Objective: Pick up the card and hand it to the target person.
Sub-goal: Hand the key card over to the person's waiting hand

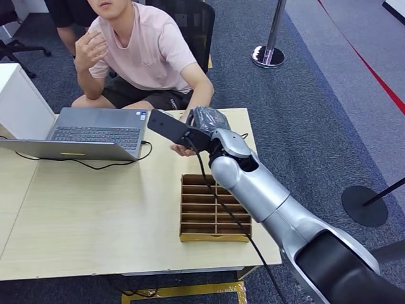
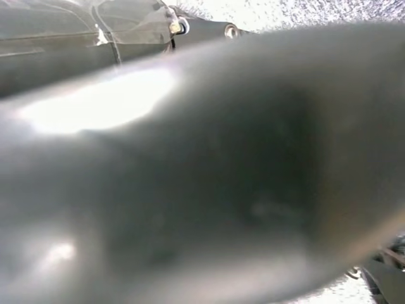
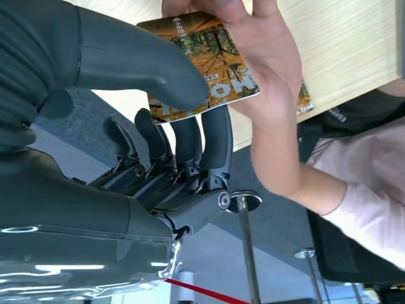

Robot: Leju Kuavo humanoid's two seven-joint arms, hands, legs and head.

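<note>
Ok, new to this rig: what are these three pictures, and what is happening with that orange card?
A humanoid robot filmed itself. The head view looks down on a table holding a laptop and a divided wooden box. The right wrist view sits behind the right robot hand, which pinches an orange card between thumb and fingers. A seated person's hand is taking hold of the same card, so this is the handover. The left wrist view is a blur of the robot's own body; the left robot hand cannot be judged.
</note>
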